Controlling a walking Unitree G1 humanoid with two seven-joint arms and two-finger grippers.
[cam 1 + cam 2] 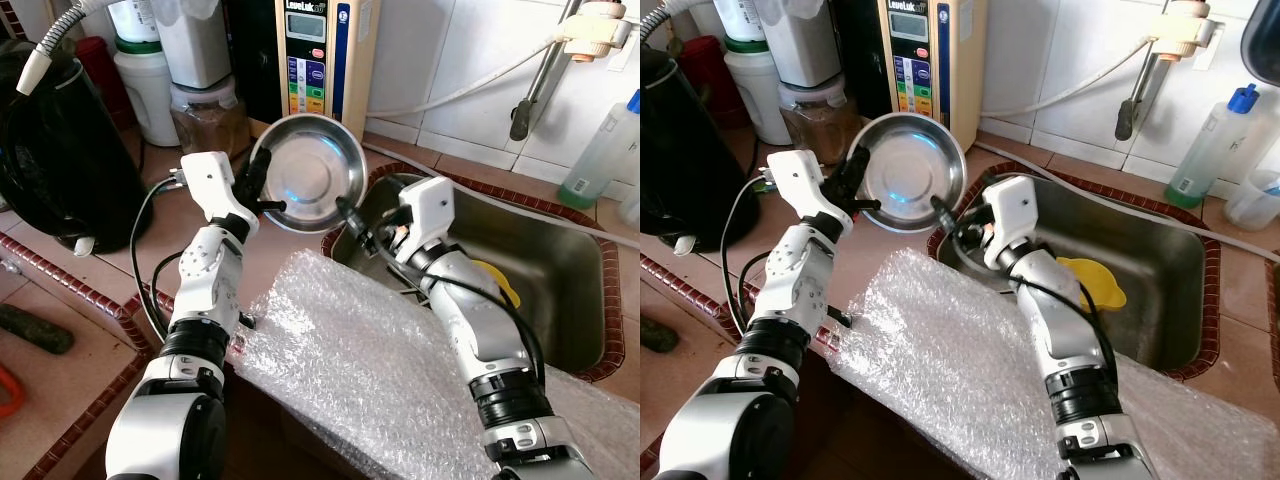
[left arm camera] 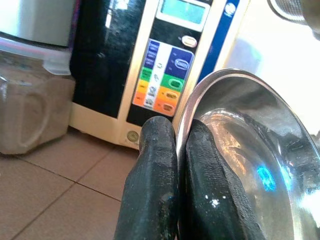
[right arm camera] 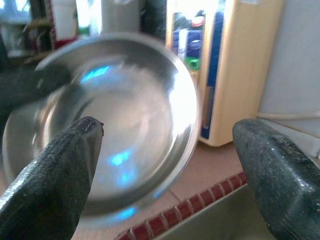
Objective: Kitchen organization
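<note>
A round steel bowl [image 1: 310, 172] is held tilted above the counter, its inside facing me. My left gripper [image 1: 257, 190] is shut on the bowl's left rim; in the left wrist view one finger [image 2: 152, 190] lies outside the rim and the other inside the bowl [image 2: 250, 150]. My right gripper [image 1: 352, 222] hangs open just below and right of the bowl, over the sink's near-left corner. The right wrist view has both its fingers [image 3: 55, 175] spread wide, with the bowl [image 3: 120, 125] ahead and nothing between them.
A steel sink [image 1: 560, 290] with a yellow item [image 1: 497, 278] inside lies to the right. Bubble wrap [image 1: 370, 370] covers the near counter. Behind stand a beige water appliance [image 1: 320, 55], jars [image 1: 205, 110], a black kettle [image 1: 60, 160] and a bottle [image 1: 605, 150].
</note>
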